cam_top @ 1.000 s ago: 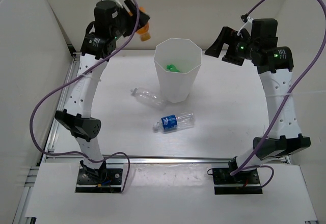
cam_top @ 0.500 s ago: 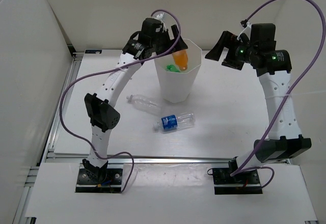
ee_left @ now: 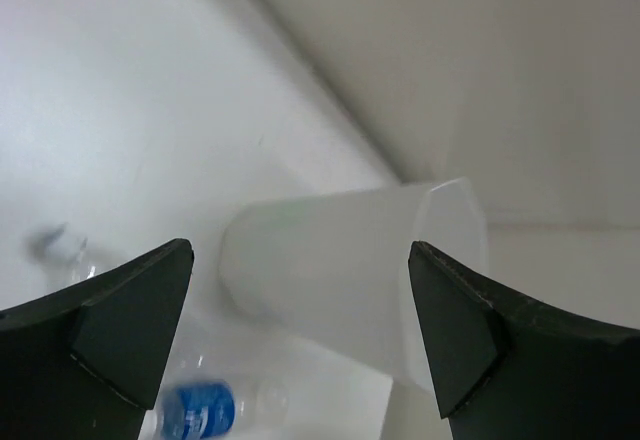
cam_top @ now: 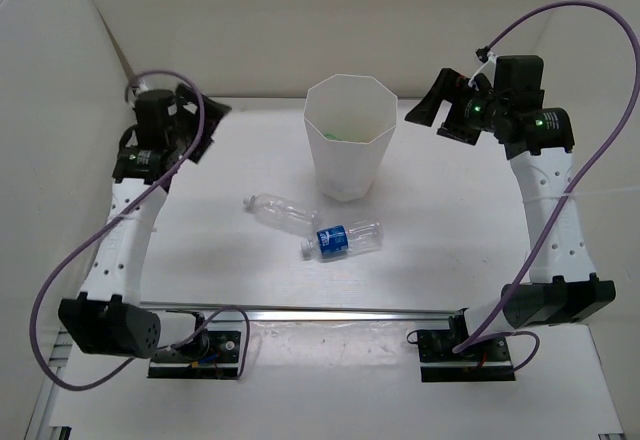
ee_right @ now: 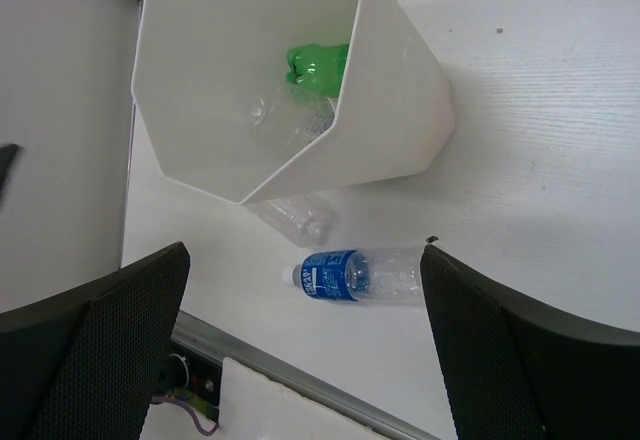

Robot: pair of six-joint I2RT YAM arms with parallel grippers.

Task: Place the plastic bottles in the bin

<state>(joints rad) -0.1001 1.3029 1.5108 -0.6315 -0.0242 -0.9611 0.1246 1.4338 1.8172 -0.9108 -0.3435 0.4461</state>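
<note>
One bin [cam_top: 349, 150], one green bottle [ee_right: 320, 65], one blue-labelled bottle [cam_top: 341, 239], two clear bottles [cam_top: 280, 210].

The bin [cam_top: 348, 172] stands on the counter [cam_top: 460, 230], its mouth unobstructed from above. Just in front of it a clear bottle [cam_top: 280, 210] and a blue-labelled bottle [cam_top: 342, 238] lie close together. Open counter spreads right of the bin.

white lettering on the blue-labelled bottle [ee_right: 355, 273], too small and blurred to read, nothing else legible
</note>
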